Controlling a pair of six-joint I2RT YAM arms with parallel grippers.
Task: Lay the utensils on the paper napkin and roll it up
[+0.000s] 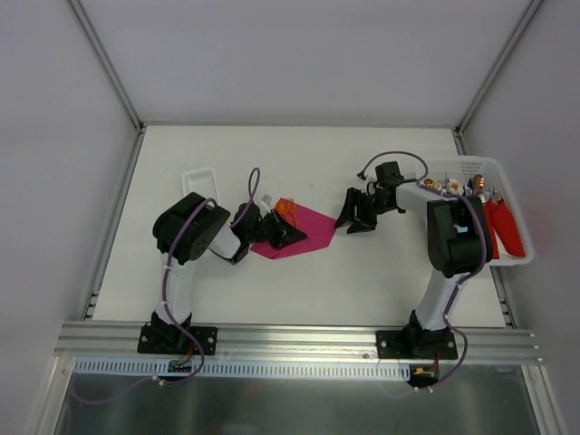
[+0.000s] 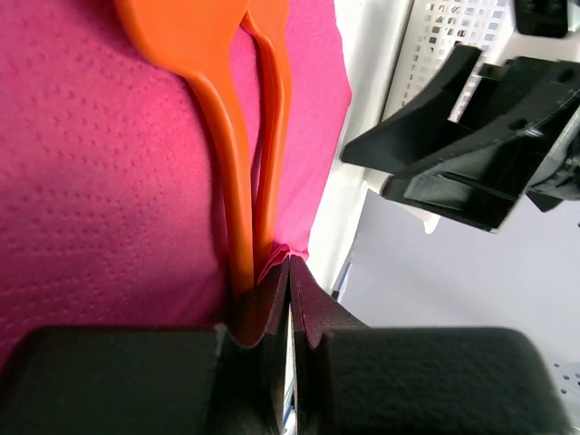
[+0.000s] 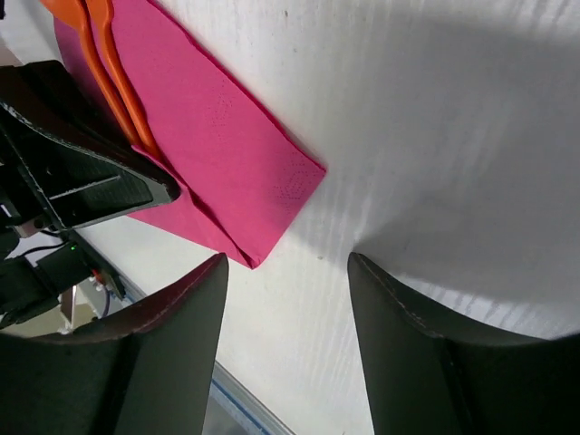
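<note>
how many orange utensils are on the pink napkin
2. The spoon lies on the napkin; the fork lies alongside it, also on the napkin. Both handles end at the left gripper. None seems hidden.

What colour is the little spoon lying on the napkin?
Orange, bright and plain. The spoon shows best in the left wrist view, on the pink napkin.

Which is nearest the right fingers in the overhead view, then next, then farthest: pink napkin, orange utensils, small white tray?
1. The pink napkin, just left of the right fingers.
2. The orange utensils, on the napkin's left part.
3. The small white tray, far left.
</note>
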